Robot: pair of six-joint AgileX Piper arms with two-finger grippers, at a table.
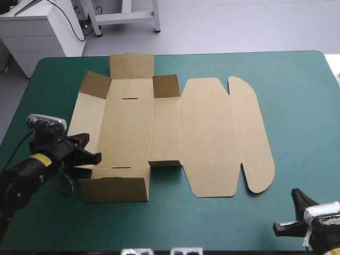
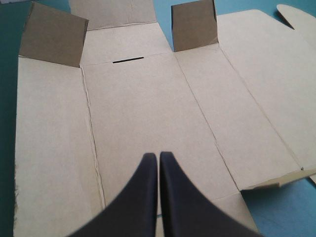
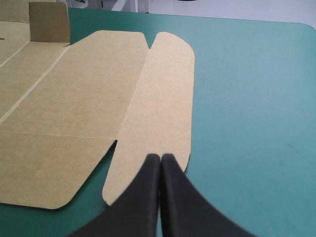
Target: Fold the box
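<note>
Box (image 1: 170, 133): a cut sheet of brown board, mostly flat on the teal-green table (image 1: 297, 95), left of centre. Short flaps (image 1: 166, 86) stand up at its far and near ends.
Left pincer (image 2: 158, 155): fingers pressed together, over the sheet's near left part.
Right pincer (image 3: 161, 157): fingers together, off the sheet, near its rounded tab (image 3: 163, 98).
The left fingertips do not touch the board.
</note>
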